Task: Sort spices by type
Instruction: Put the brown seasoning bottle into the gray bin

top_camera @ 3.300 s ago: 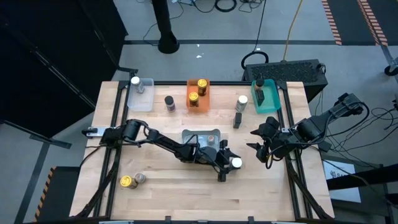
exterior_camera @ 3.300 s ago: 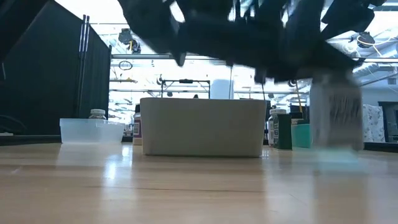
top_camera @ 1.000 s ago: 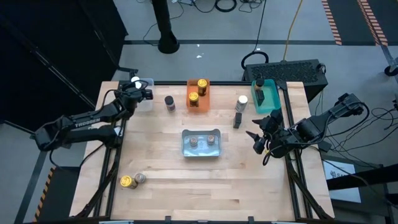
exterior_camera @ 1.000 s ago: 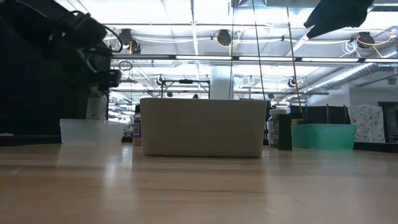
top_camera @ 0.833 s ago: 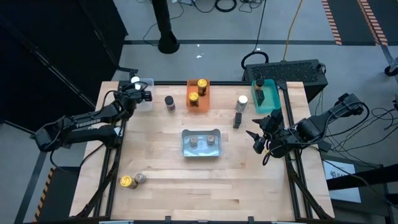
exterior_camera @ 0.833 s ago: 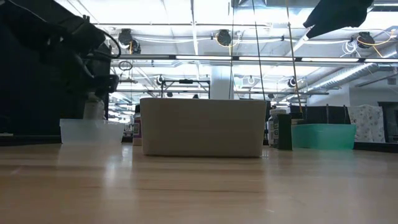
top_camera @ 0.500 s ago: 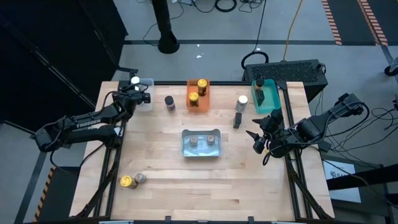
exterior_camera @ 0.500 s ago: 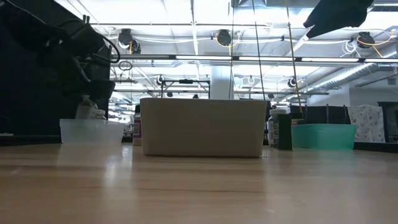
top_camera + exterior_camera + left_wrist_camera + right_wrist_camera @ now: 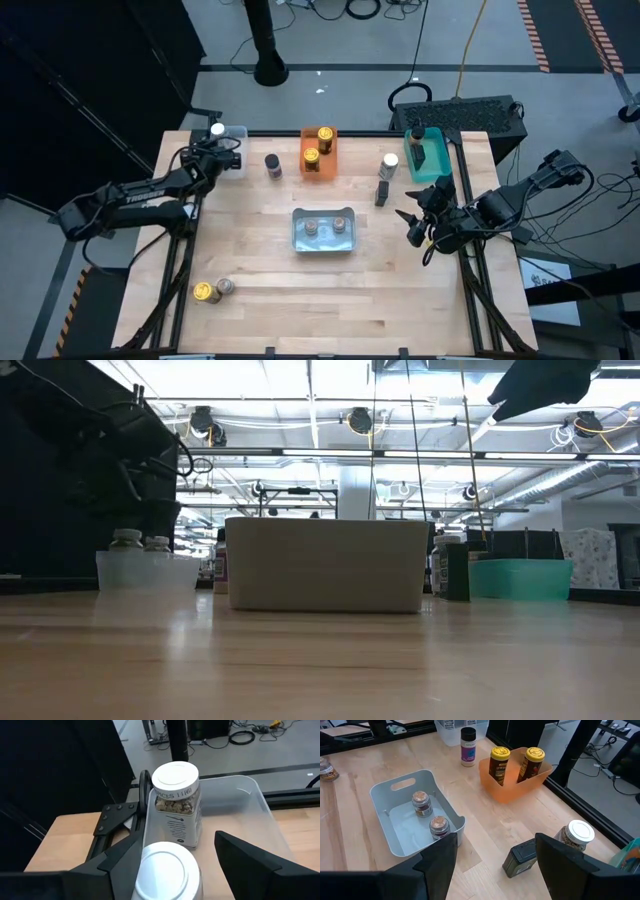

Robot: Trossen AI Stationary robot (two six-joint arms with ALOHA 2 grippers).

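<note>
Wooden table: two white-lidded jars are placed in the clear bin at its far left corner, under the released left gripper. Gold jars fill the orange bin; several spices are judged unsorted. The right gripper is held open at the right edge.

Between the left gripper's fingers, the nearer white-lidded jar is cut off by the picture's edge; only its lid and shoulder show. The clear bin beyond those fingers is partly covered by them. In the low view the left arm's dark bulk hides its fingers, and the two jars beneath show only their tops over the bin wall. Past the right gripper's fingers, a teal bin is clipped at the corner, and the dark box is almost wholly in view.
</note>
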